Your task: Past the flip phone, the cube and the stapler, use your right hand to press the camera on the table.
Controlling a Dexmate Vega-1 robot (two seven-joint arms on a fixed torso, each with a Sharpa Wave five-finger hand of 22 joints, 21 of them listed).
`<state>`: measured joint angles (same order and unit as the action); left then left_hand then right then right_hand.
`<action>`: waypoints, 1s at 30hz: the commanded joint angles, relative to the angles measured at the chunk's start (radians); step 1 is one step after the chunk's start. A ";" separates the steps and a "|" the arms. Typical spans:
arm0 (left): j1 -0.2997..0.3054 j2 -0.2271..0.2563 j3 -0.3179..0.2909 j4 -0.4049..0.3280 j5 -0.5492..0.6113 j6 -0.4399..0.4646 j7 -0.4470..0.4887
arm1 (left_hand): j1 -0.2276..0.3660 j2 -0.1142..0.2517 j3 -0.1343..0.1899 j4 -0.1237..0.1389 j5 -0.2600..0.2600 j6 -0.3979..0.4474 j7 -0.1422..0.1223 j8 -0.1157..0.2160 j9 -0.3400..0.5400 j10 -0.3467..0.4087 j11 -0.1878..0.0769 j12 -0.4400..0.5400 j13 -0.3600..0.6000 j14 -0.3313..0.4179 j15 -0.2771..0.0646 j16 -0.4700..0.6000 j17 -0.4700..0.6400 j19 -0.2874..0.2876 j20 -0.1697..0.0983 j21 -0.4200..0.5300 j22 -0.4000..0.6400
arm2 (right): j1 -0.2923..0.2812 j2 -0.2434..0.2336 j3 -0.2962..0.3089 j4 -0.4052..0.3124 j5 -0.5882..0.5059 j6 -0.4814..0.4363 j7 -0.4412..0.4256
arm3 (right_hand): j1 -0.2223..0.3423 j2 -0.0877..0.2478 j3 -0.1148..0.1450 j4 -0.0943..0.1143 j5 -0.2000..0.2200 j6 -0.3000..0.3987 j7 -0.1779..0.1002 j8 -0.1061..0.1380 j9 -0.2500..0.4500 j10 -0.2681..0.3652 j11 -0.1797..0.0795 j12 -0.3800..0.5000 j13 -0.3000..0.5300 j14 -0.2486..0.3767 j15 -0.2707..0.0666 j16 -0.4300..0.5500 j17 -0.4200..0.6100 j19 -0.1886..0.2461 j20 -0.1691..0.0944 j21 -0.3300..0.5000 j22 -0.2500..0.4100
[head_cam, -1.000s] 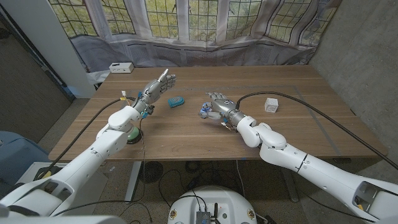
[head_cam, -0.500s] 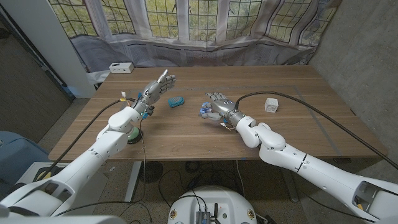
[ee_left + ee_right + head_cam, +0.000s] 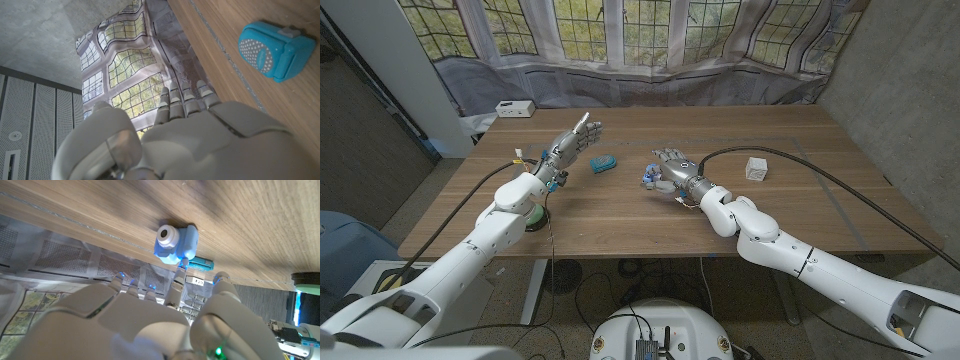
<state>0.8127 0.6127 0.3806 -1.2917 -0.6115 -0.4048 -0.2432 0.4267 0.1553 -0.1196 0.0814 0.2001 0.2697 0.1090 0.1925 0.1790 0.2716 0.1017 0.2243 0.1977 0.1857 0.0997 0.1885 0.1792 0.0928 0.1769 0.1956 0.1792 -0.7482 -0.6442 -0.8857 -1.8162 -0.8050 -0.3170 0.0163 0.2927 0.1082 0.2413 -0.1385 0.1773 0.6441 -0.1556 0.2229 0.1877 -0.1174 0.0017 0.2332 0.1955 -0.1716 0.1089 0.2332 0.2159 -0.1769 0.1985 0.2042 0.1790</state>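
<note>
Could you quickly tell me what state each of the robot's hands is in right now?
Left hand: open, fingers extended, holding nothing.
Right hand: open, holding nothing, fingers reaching over the blue camera; contact cannot be told.

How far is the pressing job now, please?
Done: the right hand has reached the small blue toy camera on the wooden table. In hand: open fingers hover just beside it; contact is unclear. Left: the press itself. The left hand waits, raised.

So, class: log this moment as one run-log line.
right hand: open, at camera | left hand: open, raised | stapler: untouched | press: unconfirmed
</note>
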 commanded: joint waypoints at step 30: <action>0.017 0.007 -0.005 -0.020 -0.003 0.000 0.006 | 0.000 -0.009 0.008 0.002 -0.004 0.007 -0.005 -0.002 0.003 -0.001 -0.007 -0.006 0.005 -0.003 -0.001 0.001 0.003 -0.010 0.004 0.001 0.002 | -0.007 -0.001 0.003 -0.023 -0.047 -0.016 -0.004 | -0.003 -0.005 0.005 0.002 0.001 0.006 0.013 -0.008 0.005 0.008 0.004 0.000 0.001 -0.086 -0.010 0.007 0.006 -0.046 0.012 0.004 0.002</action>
<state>0.8248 0.6161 0.3781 -1.3033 -0.6128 -0.4049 -0.2395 0.4267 0.1553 -0.1167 0.0844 0.2001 0.2734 0.1053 0.1925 0.1790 0.2716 0.1017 0.2243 0.1977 0.1857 0.0997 0.1885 0.1793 0.0929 0.1768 0.1957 0.1791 -0.7516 -0.6454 -0.8886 -1.8276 -0.8368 -0.3319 0.0226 0.2926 0.1082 0.2412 -0.1384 0.1773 0.6486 -0.1495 0.2177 0.1898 -0.1106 0.0055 0.2331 0.1955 -0.1716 0.1089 0.2370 0.2196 -0.1768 0.1984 0.2042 0.1790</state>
